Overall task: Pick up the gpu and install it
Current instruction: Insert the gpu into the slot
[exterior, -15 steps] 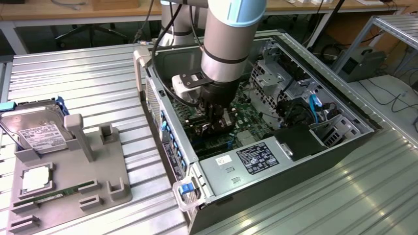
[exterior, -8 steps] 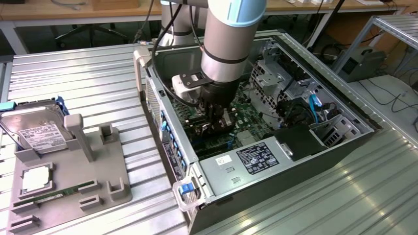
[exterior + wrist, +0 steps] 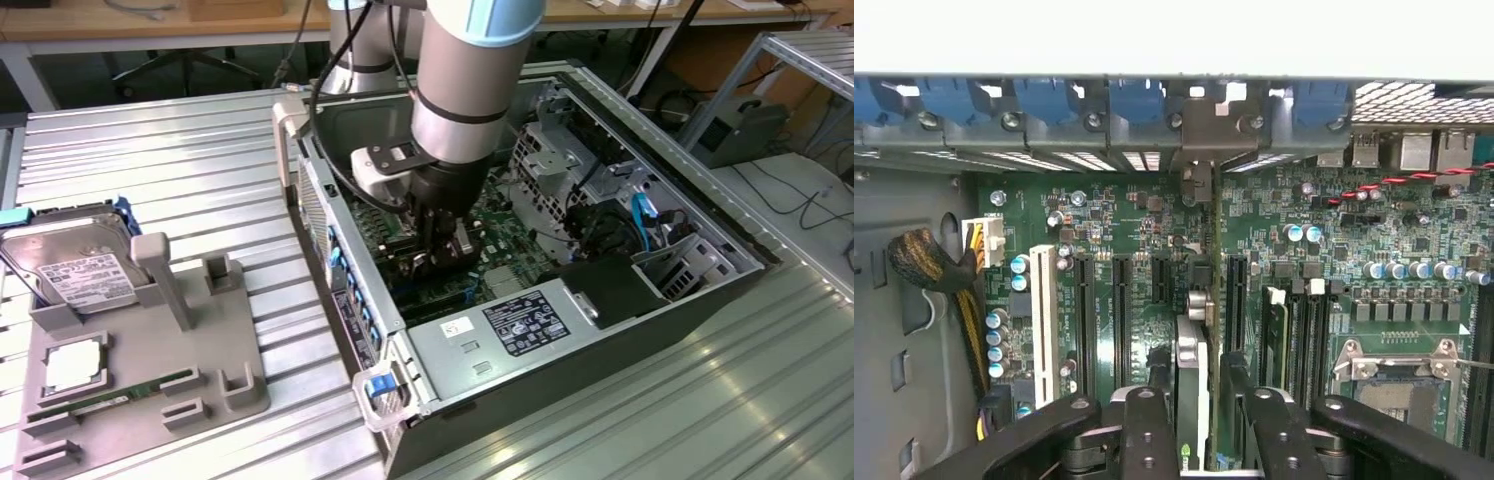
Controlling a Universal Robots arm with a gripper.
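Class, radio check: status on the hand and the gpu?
Hand down inside the computer case, fingers either side of the gpu. Gpu edge-on, upright on the motherboard among the slots. Nothing in the way.

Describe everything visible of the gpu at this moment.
In the wrist view the gpu stands on edge among the slots of the green motherboard, seen edge-on as a thin card with a silvery side. It sits between the black fingers of the claw. In the exterior view the arm covers it inside the computer case.
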